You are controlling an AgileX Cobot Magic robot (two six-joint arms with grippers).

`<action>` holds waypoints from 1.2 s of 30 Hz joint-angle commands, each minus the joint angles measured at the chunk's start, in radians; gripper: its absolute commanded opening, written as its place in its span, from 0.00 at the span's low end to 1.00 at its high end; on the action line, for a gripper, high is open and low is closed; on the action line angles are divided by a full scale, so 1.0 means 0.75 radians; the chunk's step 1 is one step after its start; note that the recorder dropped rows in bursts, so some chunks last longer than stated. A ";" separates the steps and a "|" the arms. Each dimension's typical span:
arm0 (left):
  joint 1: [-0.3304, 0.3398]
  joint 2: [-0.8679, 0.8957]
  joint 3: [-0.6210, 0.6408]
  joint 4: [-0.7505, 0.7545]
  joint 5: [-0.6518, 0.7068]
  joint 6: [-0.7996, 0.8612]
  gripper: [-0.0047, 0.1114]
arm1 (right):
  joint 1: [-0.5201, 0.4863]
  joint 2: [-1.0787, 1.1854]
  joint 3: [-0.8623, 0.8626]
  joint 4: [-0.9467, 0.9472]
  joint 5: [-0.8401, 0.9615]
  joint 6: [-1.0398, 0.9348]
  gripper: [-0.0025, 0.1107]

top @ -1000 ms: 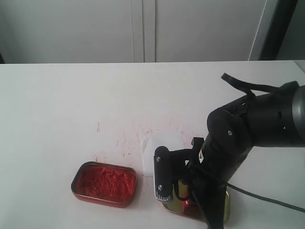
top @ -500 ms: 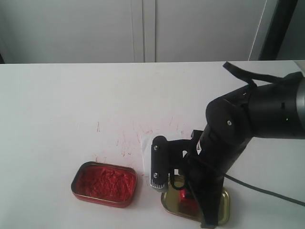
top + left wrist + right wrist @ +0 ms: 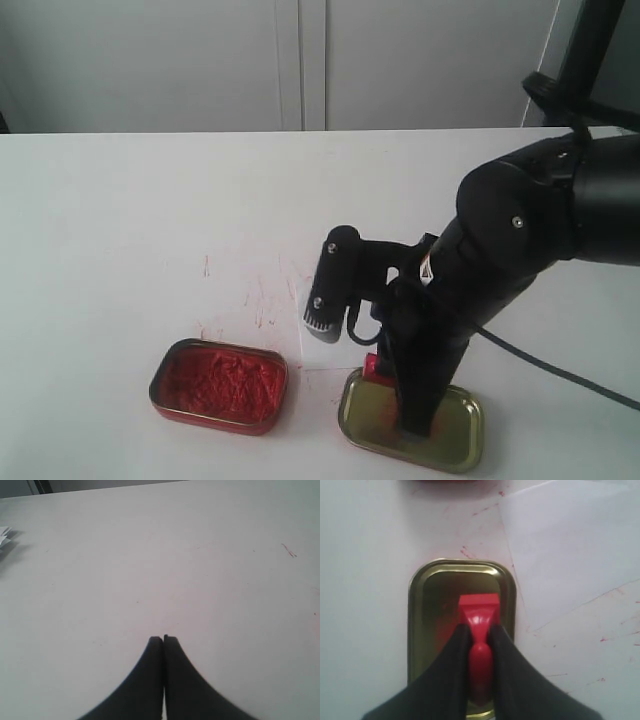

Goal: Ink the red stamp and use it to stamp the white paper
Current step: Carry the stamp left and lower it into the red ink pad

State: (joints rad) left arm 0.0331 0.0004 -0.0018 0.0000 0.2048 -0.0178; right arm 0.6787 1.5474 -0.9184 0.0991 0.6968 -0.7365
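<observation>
My right gripper [image 3: 479, 628] is shut on the round knob of the red stamp [image 3: 479, 609], whose square base points down over the gold tin [image 3: 417, 610]. In the exterior view the red stamp [image 3: 371, 365] shows at the far left rim of the gold tin [image 3: 455, 440], under my right gripper [image 3: 381, 373]. The white paper [image 3: 560, 545] lies flat beside the gold tin. From the exterior, only a strip of the white paper [image 3: 322, 355] shows below the wrist camera. My left gripper [image 3: 163, 638] is shut and empty over bare table.
A rounded tin of lumpy red ink [image 3: 220, 385] sits open to the left of the paper. Red scratch marks [image 3: 262, 300] cover the table [image 3: 150, 220] around it. A crumpled white scrap [image 3: 4, 535] lies at the edge of the left wrist view.
My right arm has risen and drawn back, lifting the red stamp from the floor of the gold tin to above the tin. The grip tightened slightly at first.
</observation>
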 commanded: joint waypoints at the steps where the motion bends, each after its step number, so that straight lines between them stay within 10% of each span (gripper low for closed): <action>1: -0.008 0.000 0.002 -0.008 -0.003 -0.005 0.04 | -0.001 -0.011 -0.045 -0.002 -0.005 0.142 0.02; 17: -0.008 0.000 0.002 -0.008 -0.003 -0.005 0.04 | 0.013 0.064 -0.241 0.031 0.137 0.269 0.02; 36: -0.008 0.000 0.002 -0.008 -0.003 -0.005 0.04 | 0.324 0.514 -0.733 -0.072 0.241 0.510 0.02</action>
State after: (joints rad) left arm 0.0331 0.0004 -0.0018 0.0000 0.2048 -0.0178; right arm 0.9078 1.9029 -1.4266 0.0593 0.8620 -0.3750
